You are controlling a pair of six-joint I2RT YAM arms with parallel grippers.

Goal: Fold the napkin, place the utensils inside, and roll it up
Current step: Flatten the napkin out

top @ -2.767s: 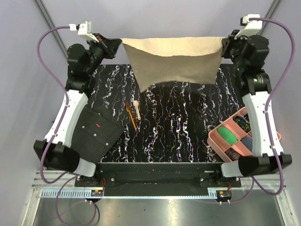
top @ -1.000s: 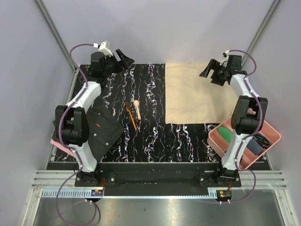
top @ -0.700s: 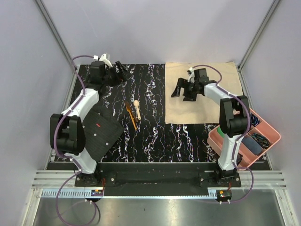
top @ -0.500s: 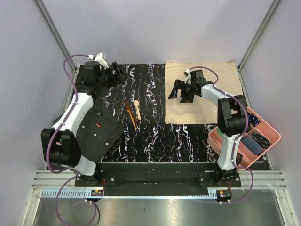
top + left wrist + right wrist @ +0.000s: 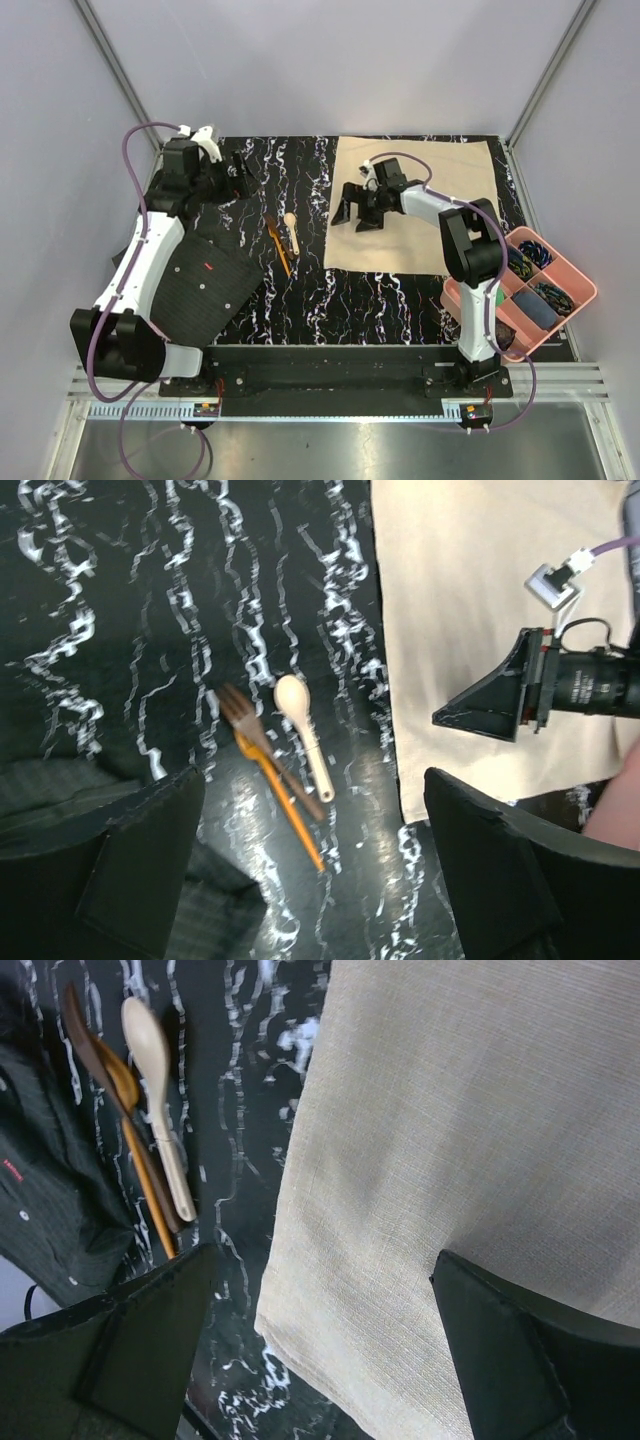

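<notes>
The black marbled surface (image 5: 400,290) holds everything. Your napkin (image 5: 400,245) lies flat on the far right part of it. The black dotted mat (image 5: 205,285) sits at the near left.

Your right end effector (image 5: 357,218) hangs over the napkin's left edge. Its fingers are wide apart with nothing between them. You cannot tell if it touches the cloth.

Your left end effector (image 5: 240,172) is at the far left, well apart from the napkin. Its fingers are wide apart too, and it holds nothing.

The little spoon (image 5: 300,730), the brown fork (image 5: 265,750) and the orange stick (image 5: 290,820) lie close together on the bare surface. They are left of the napkin, not on it, and away from both end effectors.
</notes>
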